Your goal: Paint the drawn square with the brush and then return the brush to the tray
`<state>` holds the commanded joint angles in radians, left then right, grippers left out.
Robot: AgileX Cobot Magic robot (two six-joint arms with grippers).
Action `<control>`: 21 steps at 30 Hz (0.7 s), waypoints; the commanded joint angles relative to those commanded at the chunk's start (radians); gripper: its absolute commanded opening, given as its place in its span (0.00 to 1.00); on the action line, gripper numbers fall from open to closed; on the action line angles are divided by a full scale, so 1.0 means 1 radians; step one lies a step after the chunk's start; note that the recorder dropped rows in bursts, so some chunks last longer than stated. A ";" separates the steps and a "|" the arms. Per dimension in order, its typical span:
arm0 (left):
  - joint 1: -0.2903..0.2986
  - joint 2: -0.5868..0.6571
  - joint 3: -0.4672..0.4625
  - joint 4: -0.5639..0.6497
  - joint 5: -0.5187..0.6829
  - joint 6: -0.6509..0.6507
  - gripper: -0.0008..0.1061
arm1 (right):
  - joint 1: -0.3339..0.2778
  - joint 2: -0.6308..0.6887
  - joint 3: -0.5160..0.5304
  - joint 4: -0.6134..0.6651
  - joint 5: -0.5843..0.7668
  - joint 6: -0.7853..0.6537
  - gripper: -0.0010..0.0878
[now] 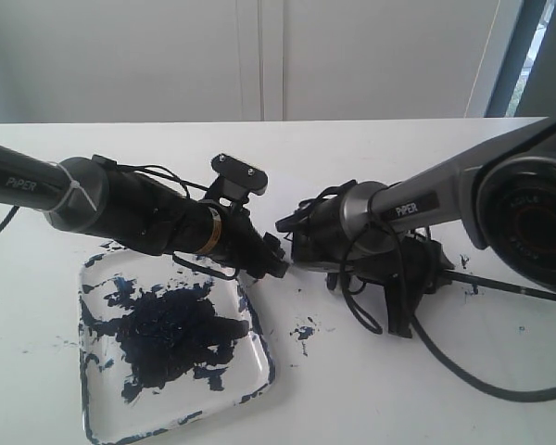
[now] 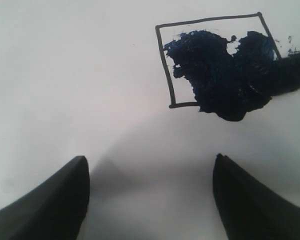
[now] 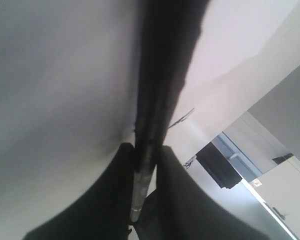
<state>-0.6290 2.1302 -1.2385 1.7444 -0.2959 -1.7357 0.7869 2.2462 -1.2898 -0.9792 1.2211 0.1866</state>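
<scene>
The exterior camera sits above the table (image 1: pixel 371 148), fairly near. It looks down and across toward a pale wall (image 1: pixel 120 56), with the tray (image 1: pixel 255 362) in its lower left corner. The left wrist camera looks past the left end effector (image 2: pixel 150 159) squarely at the white paper (image 2: pixel 65 75) from close range, with the drawn square (image 2: pixel 210 60) just ahead. The right wrist camera is closer still. It faces along the brush (image 3: pixel 155 100) gripped in the right end effector (image 3: pixel 144 148) and is tilted toward the room's far side. What looks like the brush's paint-loaded tip also enters the left wrist view.
</scene>
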 joint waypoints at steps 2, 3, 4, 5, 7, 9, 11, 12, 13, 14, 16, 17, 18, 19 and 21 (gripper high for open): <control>0.000 0.000 0.000 0.000 -0.002 -0.003 0.68 | 0.000 0.000 0.006 -0.024 0.000 0.026 0.01; 0.000 0.000 0.000 0.000 -0.002 -0.003 0.68 | -0.002 0.000 0.006 -0.036 0.000 0.035 0.01; 0.000 0.000 0.000 0.000 -0.002 -0.003 0.68 | -0.005 0.000 0.006 -0.046 0.000 0.043 0.01; 0.000 0.000 0.000 0.000 -0.002 -0.003 0.68 | -0.007 0.000 0.006 -0.054 0.000 0.045 0.01; 0.000 0.000 0.000 0.000 -0.004 -0.003 0.68 | -0.015 0.000 0.006 -0.073 0.000 0.059 0.01; 0.000 0.000 0.000 0.000 -0.004 -0.003 0.68 | -0.027 0.000 0.006 -0.084 0.000 0.069 0.01; 0.000 0.000 0.000 0.000 -0.005 -0.003 0.68 | -0.035 0.000 0.006 -0.099 0.000 0.085 0.01; 0.000 0.000 0.000 0.000 -0.007 -0.003 0.68 | -0.041 0.000 0.006 -0.103 0.000 0.087 0.01; 0.000 0.000 0.000 0.000 -0.007 -0.003 0.68 | -0.043 0.000 0.006 -0.107 0.000 0.087 0.01; 0.000 0.000 0.000 0.000 -0.007 -0.003 0.68 | -0.045 0.000 0.006 -0.111 0.000 0.089 0.01; 0.000 0.000 0.000 0.000 -0.007 -0.003 0.68 | -0.050 0.000 0.006 -0.122 0.000 0.106 0.01; 0.000 0.000 0.000 0.000 -0.007 -0.003 0.68 | -0.050 0.000 0.006 -0.125 0.000 0.106 0.01; 0.000 0.000 0.000 0.000 -0.007 -0.003 0.68 | -0.050 0.000 0.006 -0.131 0.000 0.107 0.01; 0.000 0.000 0.000 0.000 -0.007 -0.003 0.68 | -0.050 0.000 0.006 -0.139 0.000 0.117 0.01; 0.000 0.000 0.000 0.000 -0.007 -0.003 0.68 | -0.050 0.000 0.006 -0.153 0.000 0.133 0.01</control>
<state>-0.6290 2.1302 -1.2385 1.7444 -0.3033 -1.7388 0.7371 2.2462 -1.2837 -1.1317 1.2211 0.3194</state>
